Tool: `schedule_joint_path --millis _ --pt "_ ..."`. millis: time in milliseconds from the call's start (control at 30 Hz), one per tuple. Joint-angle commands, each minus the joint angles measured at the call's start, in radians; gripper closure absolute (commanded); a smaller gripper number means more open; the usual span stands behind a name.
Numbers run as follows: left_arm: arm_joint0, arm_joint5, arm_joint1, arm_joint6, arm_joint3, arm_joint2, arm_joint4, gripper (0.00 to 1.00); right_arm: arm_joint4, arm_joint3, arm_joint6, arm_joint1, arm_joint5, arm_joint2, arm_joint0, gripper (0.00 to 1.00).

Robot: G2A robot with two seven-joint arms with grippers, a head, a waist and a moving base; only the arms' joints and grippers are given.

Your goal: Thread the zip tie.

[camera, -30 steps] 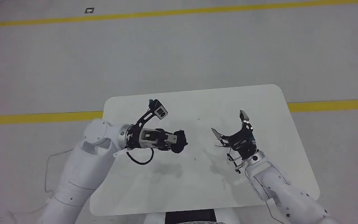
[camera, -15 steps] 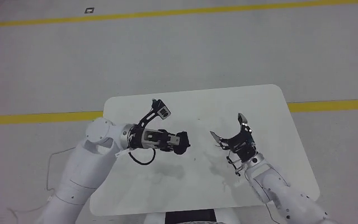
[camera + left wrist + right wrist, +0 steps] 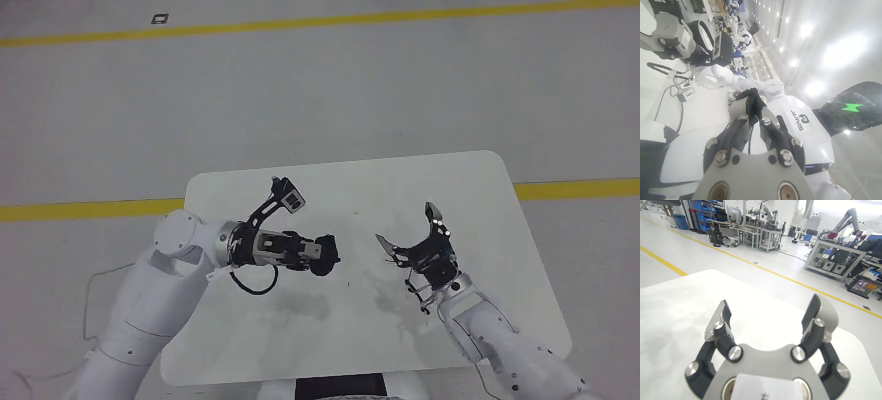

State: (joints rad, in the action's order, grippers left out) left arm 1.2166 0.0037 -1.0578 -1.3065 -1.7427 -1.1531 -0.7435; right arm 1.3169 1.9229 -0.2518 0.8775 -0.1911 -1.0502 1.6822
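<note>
Left gripper (image 3: 322,253) is pinching the thin black zip tie (image 3: 750,132), fingers pressed together on it, above the middle of the white table (image 3: 470,180). Right gripper (image 3: 408,228) is sitting at its three o'clock, well apart, jaws spread wide, pointing toward eleven o'clock.
</note>
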Motion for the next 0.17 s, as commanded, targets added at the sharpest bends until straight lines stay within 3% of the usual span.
schedule_joint_path --millis 0,133 --pt "0.000 0.000 0.000 0.000 0.000 0.000 0.000 1.00 0.000 0.000 0.000 0.000 0.000 0.000 0.000 0.00" --pt "0.000 0.000 0.000 0.000 0.000 0.000 0.000 1.00 0.000 0.000 0.000 0.000 0.000 0.000 0.000 0.00"
